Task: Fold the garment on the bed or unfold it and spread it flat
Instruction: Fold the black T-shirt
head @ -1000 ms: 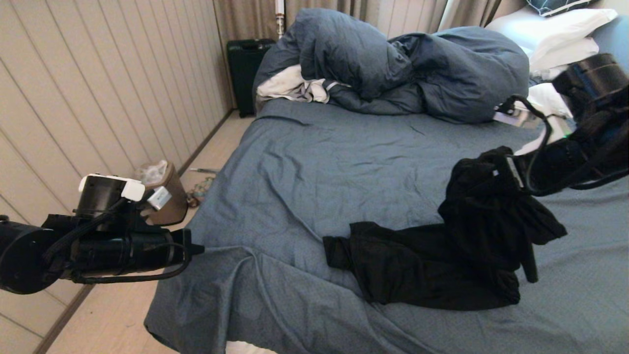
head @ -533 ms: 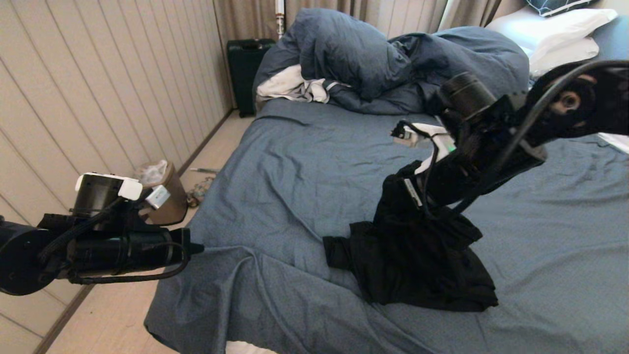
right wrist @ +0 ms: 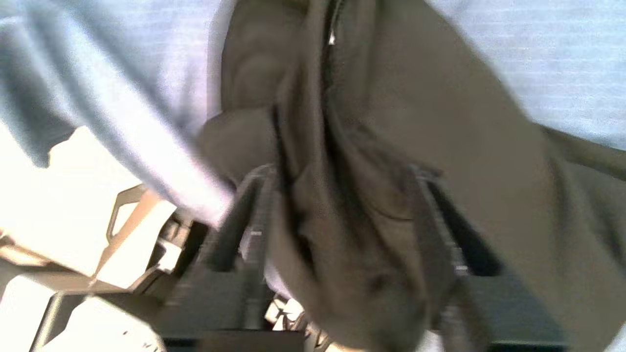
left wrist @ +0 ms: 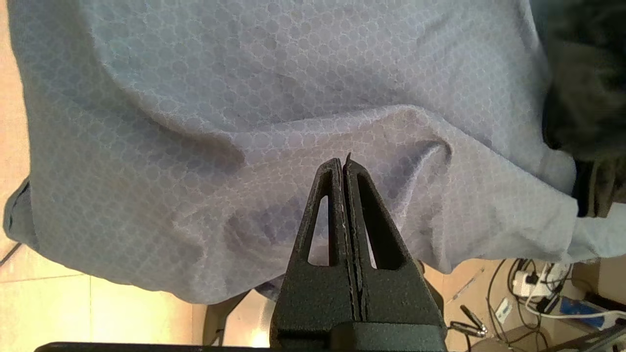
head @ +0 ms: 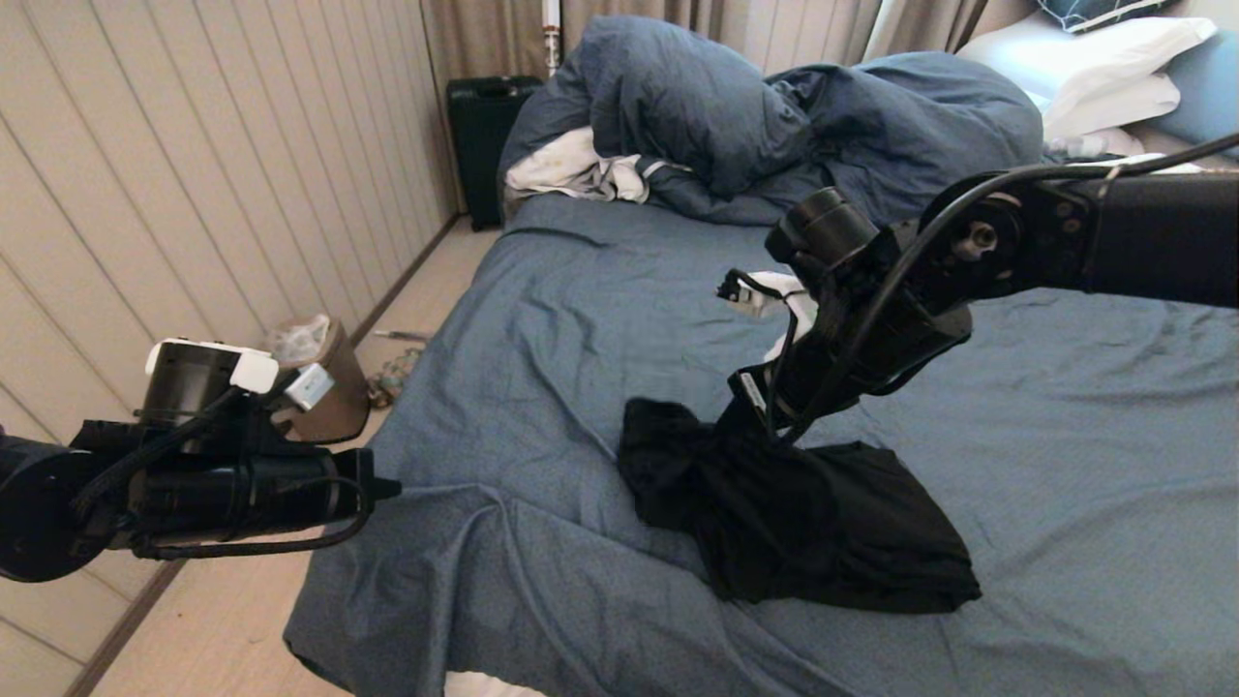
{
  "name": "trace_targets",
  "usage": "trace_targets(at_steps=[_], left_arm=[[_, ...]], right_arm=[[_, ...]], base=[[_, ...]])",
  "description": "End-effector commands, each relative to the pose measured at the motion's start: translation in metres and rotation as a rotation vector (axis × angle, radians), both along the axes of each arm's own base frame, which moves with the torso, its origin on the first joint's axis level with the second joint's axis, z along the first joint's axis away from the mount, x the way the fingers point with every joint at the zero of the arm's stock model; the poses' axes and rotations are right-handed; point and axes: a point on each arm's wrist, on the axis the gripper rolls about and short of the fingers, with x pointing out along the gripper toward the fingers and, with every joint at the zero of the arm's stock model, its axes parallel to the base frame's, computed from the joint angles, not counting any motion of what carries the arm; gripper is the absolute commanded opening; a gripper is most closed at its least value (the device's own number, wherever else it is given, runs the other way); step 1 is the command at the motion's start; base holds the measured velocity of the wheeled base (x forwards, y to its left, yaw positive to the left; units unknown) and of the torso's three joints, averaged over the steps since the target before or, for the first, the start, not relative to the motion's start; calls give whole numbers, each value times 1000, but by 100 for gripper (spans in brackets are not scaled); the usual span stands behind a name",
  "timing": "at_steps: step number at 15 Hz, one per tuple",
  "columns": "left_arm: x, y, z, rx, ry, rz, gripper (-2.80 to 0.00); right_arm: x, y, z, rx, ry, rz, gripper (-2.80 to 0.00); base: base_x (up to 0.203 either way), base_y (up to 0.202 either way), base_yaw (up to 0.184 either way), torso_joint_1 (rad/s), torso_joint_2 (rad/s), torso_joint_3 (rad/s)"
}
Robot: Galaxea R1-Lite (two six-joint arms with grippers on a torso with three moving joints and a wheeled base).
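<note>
Two grippers: left gripper (left wrist: 343, 164) parked with fingers pressed together, just off the bed's (head: 600, 319) near corner edge.
Right gripper (right wrist: 337, 220): fingers spread apart, cloth bunched between them.
Garment (head: 803, 513): crumpled directly under the right gripper.
Open sheet: beyond and to both sides.

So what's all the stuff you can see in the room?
T-shirt: one, black, crumpled on the bed's near middle
Bed: one, slate-blue sheet, fills the view
Duvet: one, dark blue, heaped at the far end
White cloth: one, under the duvet's left edge
Pillows: white, far right corner
Suitcase: one, black, by the wall
Bin: one, brown, on the floor left
Left gripper: jaws shut, off the bed's near left corner
Right gripper: jaws apart, T-shirt fabric between them
</note>
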Motion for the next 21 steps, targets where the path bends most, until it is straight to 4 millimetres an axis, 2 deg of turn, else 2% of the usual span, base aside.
trace_targets(at_steps=[1,4,5,6,8,11,13,15,17,21], left_arm=[[0,0,0,-4,0,-1,-280],[-1,0,2,-6,-5,-1,-280],[-2,0,2,-5,-5,-1,-280],[-3,0,2,-5,-4,-4,-280],[-4,-3,1,-6,-2,-13,-280],[-7,-6,2,-9,1,-24,-280],[-9,-8,2,-12,1,-32,-280],[-9,-8,2,-11,2,-32,-280],[-9,-8,2,-13,1,-32,-280],[-8,-9,1,-11,4,-32,-280]], right_arm=[[-10,3,10,20,-16,25,0],[-13,-3,32,79,-72,-17,0],[-10,-11,34,94,-69,-74,-149],[-3,-23,34,96,-70,-125,-280],[10,-54,29,80,-55,-229,-280],[19,-57,1,-30,-1,-308,-280],[20,-51,-20,-91,49,-313,-280],[21,-31,-38,-119,89,-264,-280],[22,-3,-55,-124,83,-200,-280],[-7,48,-62,-111,89,-77,-280]], base=[[0,0,0,0,0,0],[0,0,0,0,0,0],[0,0,0,0,0,0],[0,0,0,0,0,0],[0,0,0,0,0,0],[0,0,0,0,0,0],[0,0,0,0,0,0],[0,0,0,0,0,0],[0,0,0,0,0,0],[0,0,0,0,0,0]])
